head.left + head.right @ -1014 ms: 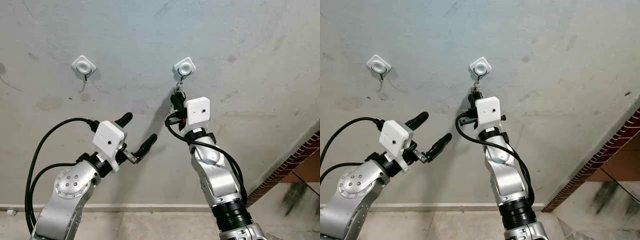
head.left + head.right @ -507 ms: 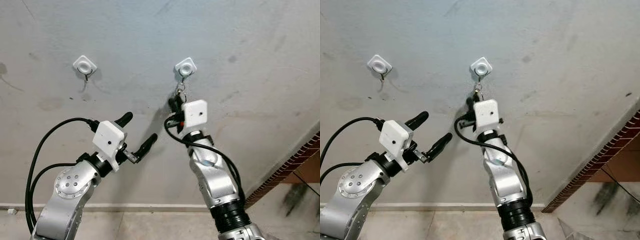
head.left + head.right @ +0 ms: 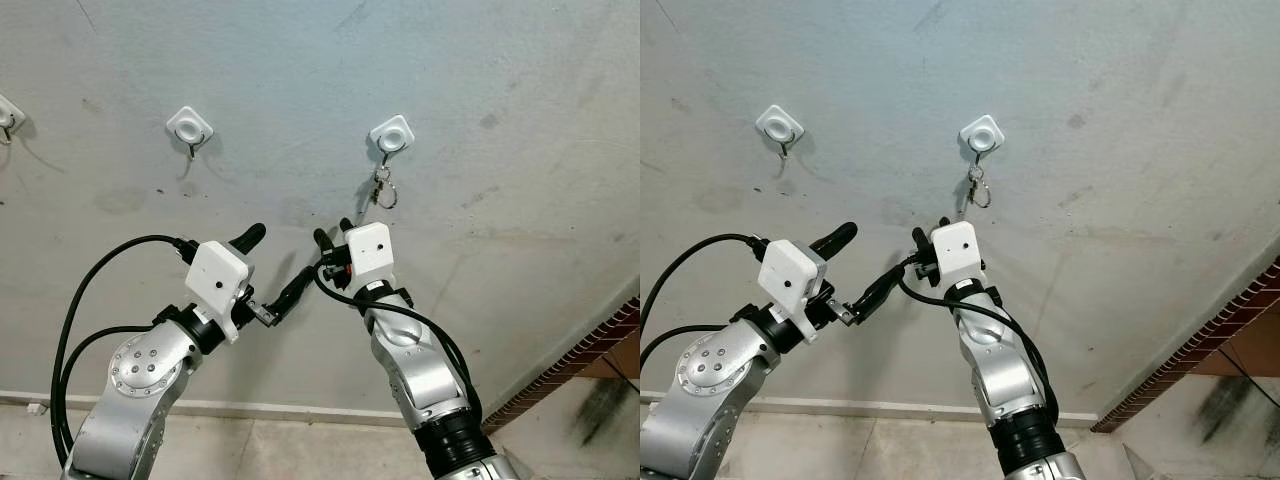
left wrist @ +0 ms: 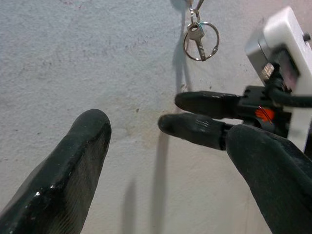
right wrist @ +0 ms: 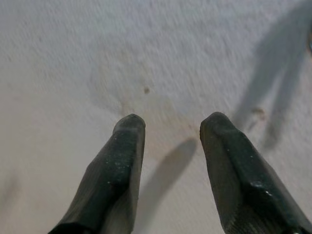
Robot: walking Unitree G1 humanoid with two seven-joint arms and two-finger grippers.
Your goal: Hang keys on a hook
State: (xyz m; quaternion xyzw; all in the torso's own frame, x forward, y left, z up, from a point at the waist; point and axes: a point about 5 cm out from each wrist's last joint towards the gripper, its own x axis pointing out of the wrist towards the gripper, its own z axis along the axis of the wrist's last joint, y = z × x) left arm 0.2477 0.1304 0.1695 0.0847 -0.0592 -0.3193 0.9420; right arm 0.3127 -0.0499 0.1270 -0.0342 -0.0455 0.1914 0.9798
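A ring of keys (image 3: 383, 188) hangs from the right-hand white hook (image 3: 391, 135) on the grey wall, free of both grippers. My right gripper (image 3: 332, 232) is below and to the left of the keys, open with nothing between its fingers (image 5: 124, 161). My left gripper (image 3: 278, 258) is raised further left, open and empty, its far fingertip close to the right gripper. In the left wrist view the keys (image 4: 200, 41) dangle above the right gripper's black fingers (image 4: 204, 117).
A second white hook (image 3: 189, 127) sits bare to the left, and part of a third (image 3: 5, 115) shows at the left edge. A brick edge (image 3: 590, 345) runs at lower right. The floor and skirting (image 3: 260, 410) lie below.
My right gripper has let go of the keys, which now hang on the hook, and has dropped down and left away from it. The view has shifted slightly. The left arm is unchanged.
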